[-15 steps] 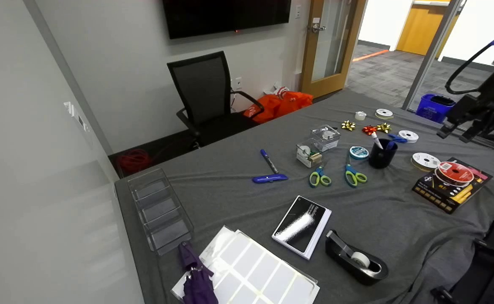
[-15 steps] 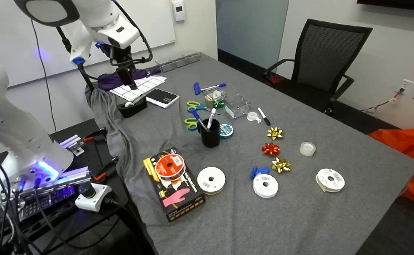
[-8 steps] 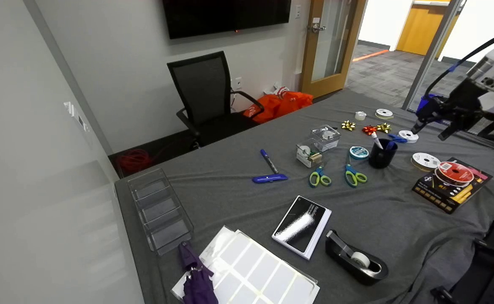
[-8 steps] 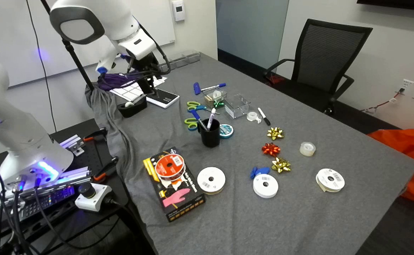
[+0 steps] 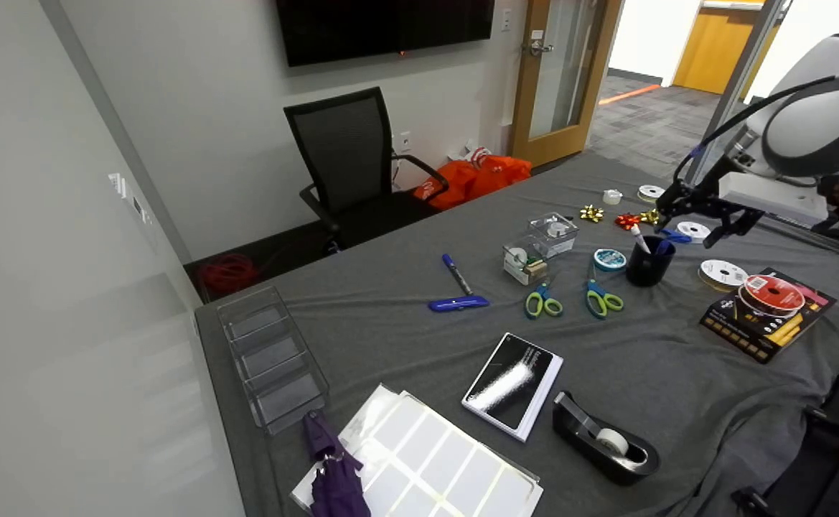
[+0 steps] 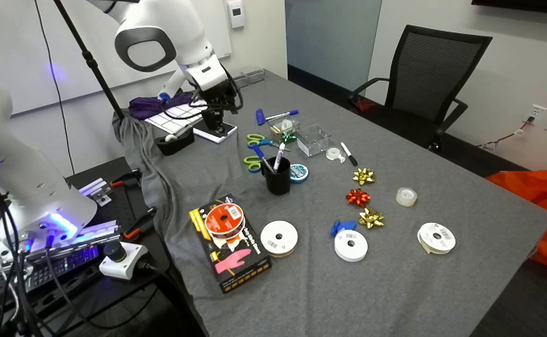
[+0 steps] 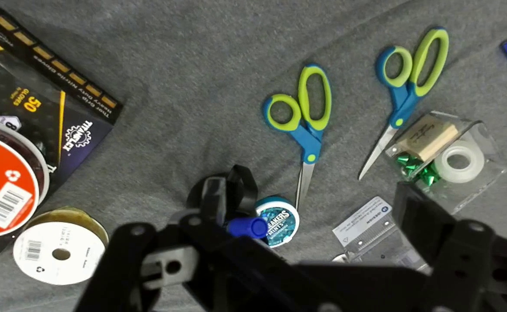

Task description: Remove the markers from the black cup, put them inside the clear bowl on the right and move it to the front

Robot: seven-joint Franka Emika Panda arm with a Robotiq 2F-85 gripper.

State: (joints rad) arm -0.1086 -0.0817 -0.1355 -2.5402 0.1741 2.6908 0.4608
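The black cup (image 5: 647,267) stands upright on the grey cloth; it also shows in an exterior view (image 6: 278,181). It holds a blue-capped marker (image 6: 264,158) and a white marker (image 6: 279,157). In the wrist view the cup's handle (image 7: 245,184) and a blue cap (image 7: 248,227) show beside the left finger, which hides most of the cup. My gripper (image 7: 312,201) is open and empty, above the table. A clear square container (image 6: 314,140) stands beside another clear container (image 6: 282,130) that holds a tape roll, a wooden block and a green bow. No round bowl shows.
Two green-blue scissors (image 7: 309,125) and a mint tin (image 7: 278,222) lie near the cup. A glove box (image 6: 243,269) bears a red ribbon spool (image 6: 225,220). White spools (image 6: 279,238), bows (image 6: 358,197), a tape dispenser (image 5: 606,441) and a notebook (image 5: 512,384) lie around.
My gripper has moved further over the table and lower, towards the cup, staying open. The cup, the markers and the containers have not moved.
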